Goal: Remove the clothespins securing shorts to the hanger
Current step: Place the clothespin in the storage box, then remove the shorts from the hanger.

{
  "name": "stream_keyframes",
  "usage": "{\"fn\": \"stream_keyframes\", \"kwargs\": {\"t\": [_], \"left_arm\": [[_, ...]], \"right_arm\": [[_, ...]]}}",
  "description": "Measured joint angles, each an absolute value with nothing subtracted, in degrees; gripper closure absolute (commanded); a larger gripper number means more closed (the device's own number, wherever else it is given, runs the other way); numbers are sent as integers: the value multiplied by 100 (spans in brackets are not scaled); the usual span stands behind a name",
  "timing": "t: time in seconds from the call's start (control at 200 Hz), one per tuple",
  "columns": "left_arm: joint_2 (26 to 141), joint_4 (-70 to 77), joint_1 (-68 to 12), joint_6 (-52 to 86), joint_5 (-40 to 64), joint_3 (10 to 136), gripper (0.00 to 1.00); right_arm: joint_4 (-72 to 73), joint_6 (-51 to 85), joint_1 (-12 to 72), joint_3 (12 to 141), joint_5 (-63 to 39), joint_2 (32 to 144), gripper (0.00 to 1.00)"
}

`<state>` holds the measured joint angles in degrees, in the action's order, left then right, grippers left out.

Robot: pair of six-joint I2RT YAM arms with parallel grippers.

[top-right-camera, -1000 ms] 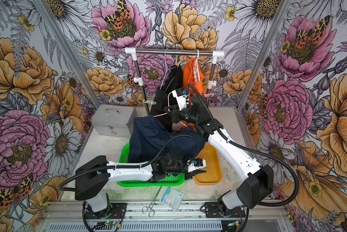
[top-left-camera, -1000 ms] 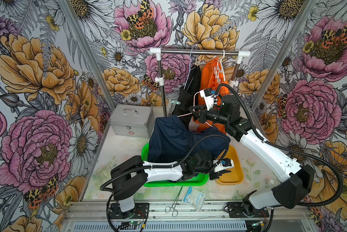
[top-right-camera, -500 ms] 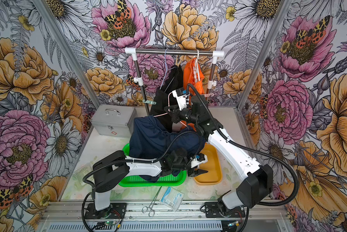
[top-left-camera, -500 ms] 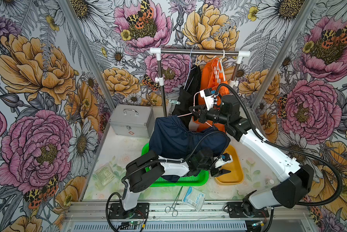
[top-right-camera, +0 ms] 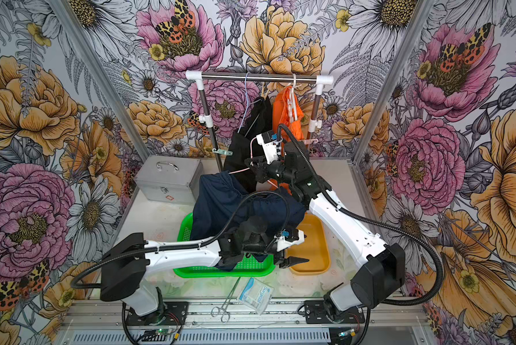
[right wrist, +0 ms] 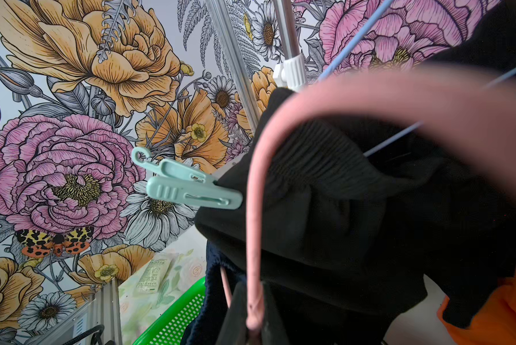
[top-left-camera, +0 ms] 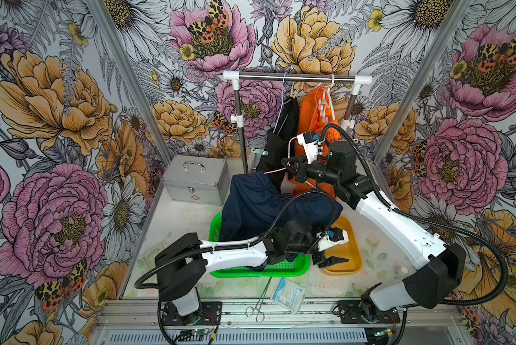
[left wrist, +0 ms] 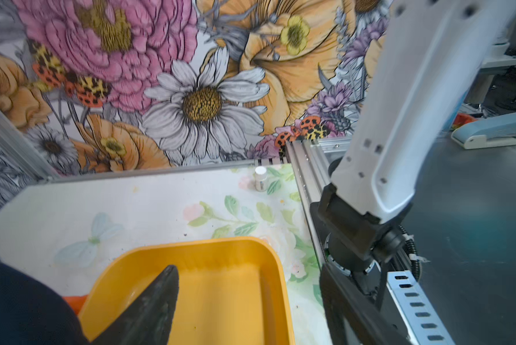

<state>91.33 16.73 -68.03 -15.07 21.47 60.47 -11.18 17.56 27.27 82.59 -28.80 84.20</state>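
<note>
Teal plastic clothespin (right wrist: 188, 188) clamped on waistband of black shorts (right wrist: 340, 209), beside pink hanger (right wrist: 249, 215) pinched tight in right pincer (right wrist: 252, 301). Navy shorts (top-left-camera: 268, 203) slumped into green basket (top-left-camera: 265, 272). Left pincer (top-left-camera: 330, 260) — narrow a second ago — now spread wide, empty, over yellow tray (top-left-camera: 350, 239); likely a release, though no pin visible there. Small white bottle on counter (left wrist: 116, 203) beyond tray's rim; right arm (left wrist: 400, 119) close alongside.
</note>
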Motion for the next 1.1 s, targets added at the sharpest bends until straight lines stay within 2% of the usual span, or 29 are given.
{"fn": "stream_keyframes", "kwargs": {"t": [0.22,0.445,0.59,0.896,1.011,1.101], "left_arm": [[7581,1109,-6803,-1592,1590,5454,1],[5841,322,-6641,-1422,565,5087,1],[5015,-427,-5717,-976,364,5205,1],[4873,-2381,-3529,-493,1251,6095,2],[5019,-2882,-3146,-469,1782,6283,10],[5218,-3221,-3046,-484,2200,6451,13]], "right_arm": [[-1118,1756,2729,8256,-2893,8420,100],[-1140,1710,2823,8189,-2943,8418,100],[-1210,1597,3030,8068,-2936,8401,100],[-1319,1363,3448,7979,-3295,8276,100],[-1391,1253,3520,7968,-3542,8128,100],[-1437,1142,3588,7920,-3695,7981,100]]}}
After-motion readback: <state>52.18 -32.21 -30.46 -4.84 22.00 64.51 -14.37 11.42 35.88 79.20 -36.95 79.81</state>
